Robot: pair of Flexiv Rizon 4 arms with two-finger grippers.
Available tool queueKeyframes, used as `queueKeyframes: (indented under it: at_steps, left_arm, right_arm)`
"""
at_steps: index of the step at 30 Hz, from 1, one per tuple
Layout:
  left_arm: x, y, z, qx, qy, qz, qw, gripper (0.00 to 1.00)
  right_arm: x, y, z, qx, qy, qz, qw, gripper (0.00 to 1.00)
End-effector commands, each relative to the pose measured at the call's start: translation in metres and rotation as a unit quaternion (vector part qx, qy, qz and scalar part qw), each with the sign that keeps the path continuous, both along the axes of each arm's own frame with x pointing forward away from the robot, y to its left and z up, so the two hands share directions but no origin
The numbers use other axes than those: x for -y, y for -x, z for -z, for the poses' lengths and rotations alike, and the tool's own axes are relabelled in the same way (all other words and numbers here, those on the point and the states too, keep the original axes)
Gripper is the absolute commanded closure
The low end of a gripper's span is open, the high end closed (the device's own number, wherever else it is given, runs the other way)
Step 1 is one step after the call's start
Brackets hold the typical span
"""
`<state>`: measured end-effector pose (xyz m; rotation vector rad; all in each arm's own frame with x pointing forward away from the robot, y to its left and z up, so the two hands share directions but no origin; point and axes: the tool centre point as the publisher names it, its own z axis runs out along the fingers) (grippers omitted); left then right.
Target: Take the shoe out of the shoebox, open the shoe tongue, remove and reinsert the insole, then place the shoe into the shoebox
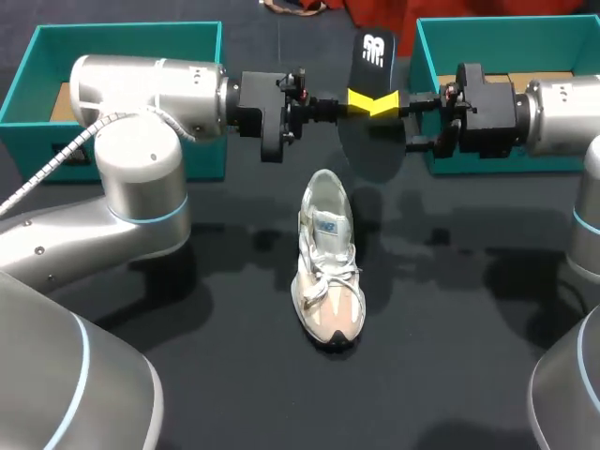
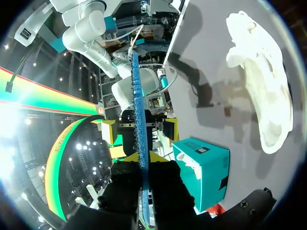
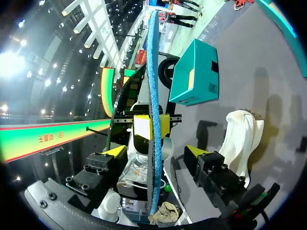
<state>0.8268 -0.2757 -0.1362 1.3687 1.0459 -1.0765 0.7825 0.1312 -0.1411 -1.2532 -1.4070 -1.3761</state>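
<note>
- The dark worktop [image 1: 450,337] fills the head view and carries everything below.
- My left arm [image 1: 141,103] comes in from the left and my right arm [image 1: 562,108] from the right. They meet nose to nose above the far middle of the worktop.
- Two open teal boxes stand at the far side: the left shoebox [image 1: 131,33] behind my left arm and the right shoebox [image 1: 487,28] behind my right arm, well apart from each other.
- The shoe [image 1: 328,267] stands on its sole at the middle of the worktop, outside both boxes. It is pale, with a peach toe pointing toward the near edge. Its heel is toward the arms and its laces lie loose.
- The insole [image 1: 373,52] is held in the air between the two arms, above and beyond the shoe's heel. Both wrist views show it edge-on as a thin blue strip.
- The left pincer [image 1: 361,101] is clamped on the insole, with a yellow tip pressed to each face.
- The right pincer [image 1: 403,122] is spread wide. The insole stands between its fingers, and neither finger touches it.
</note>
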Motion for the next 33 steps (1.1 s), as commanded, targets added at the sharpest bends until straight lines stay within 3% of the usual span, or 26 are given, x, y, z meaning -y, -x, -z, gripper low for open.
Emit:
queueKeyframes:
  at_steps: [1,15,17,18,19,24,25,26,27,33]
  left_arm:
    - [0.005,-0.003,0.001,0.002,0.002,0.000,1.000,1.00]
    - [0.006,-0.005,0.005,0.001,-0.001,-0.005,1.000,1.00]
    - [0.007,-0.005,0.006,0.000,-0.001,-0.005,1.000,1.00]
    - [0.007,-0.005,0.006,0.000,-0.001,-0.005,1.000,1.00]
    - [0.006,-0.005,0.006,0.000,-0.001,-0.005,1.000,1.00]
    - [0.002,-0.005,0.006,-0.005,-0.002,-0.007,1.000,1.00]
    - [0.000,-0.005,0.006,-0.007,-0.003,-0.007,1.000,0.64]
    - [-0.002,-0.005,0.005,-0.010,-0.004,-0.008,1.000,0.11]
    - [-0.005,-0.004,0.004,-0.013,-0.005,-0.009,1.000,0.00]
    - [-0.039,-0.003,-0.003,-0.048,-0.060,-0.023,0.997,0.00]
  right_arm:
    - [-0.002,0.001,0.003,0.000,-0.003,0.006,1.000,0.49]
    - [0.002,-0.001,0.005,-0.006,-0.004,0.008,1.000,0.57]
    - [0.001,-0.003,0.005,-0.007,-0.002,0.008,1.000,0.69]
    - [0.001,-0.004,0.005,-0.007,-0.002,0.008,1.000,0.82]
    - [0.001,-0.005,0.005,-0.007,-0.002,0.007,1.000,1.00]
    - [0.001,-0.006,0.006,-0.008,-0.002,0.006,1.000,1.00]
    - [0.001,-0.006,0.007,-0.008,-0.002,0.007,1.000,1.00]
    - [0.001,-0.005,0.008,-0.008,-0.002,0.008,1.000,1.00]
    - [0.002,-0.005,0.008,-0.008,-0.003,0.009,1.000,1.00]
    - [0.006,-0.003,0.009,-0.003,-0.003,0.011,1.000,1.00]
